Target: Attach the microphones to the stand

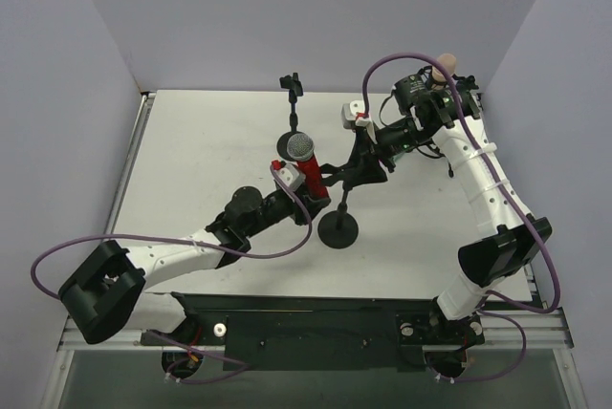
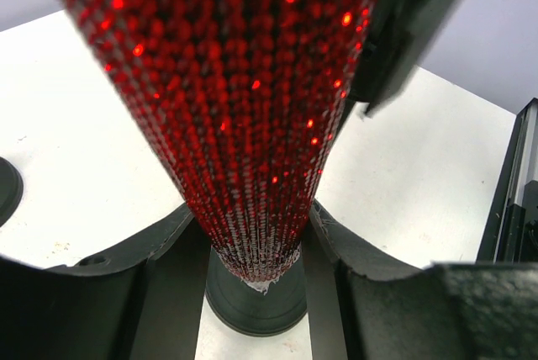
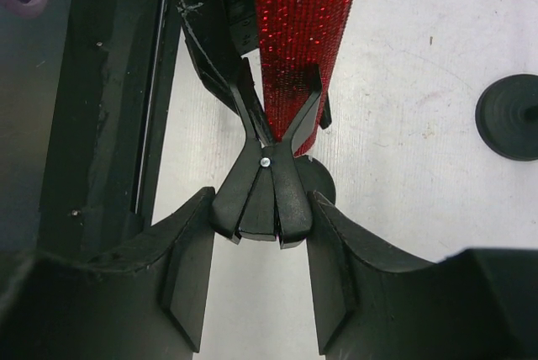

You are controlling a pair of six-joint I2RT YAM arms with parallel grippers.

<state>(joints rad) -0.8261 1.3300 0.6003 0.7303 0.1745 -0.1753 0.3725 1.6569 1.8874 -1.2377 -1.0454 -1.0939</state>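
the left gripper [image 2: 252, 246] pinches the glittery red stick microphone with silver mesh head [image 1: 308, 175] head-up mid-table, beside the black spring clip [image 3: 262, 200] whose handles the right gripper [image 3: 261, 234] squeezes, probably keeping it open.

The glittery red microphone [image 1: 310, 178] stands close to upright, with its silver mesh head [image 1: 301, 147] uppermost. Its narrowing tail hangs well above a round black base [image 2: 256, 305]. The black clip [image 3: 273, 183] of the stand [image 1: 338, 229] spreads two prongs toward the lower body (both from one side). A peach-pink microphone [image 1: 445, 64] shows only its head, at the far right.
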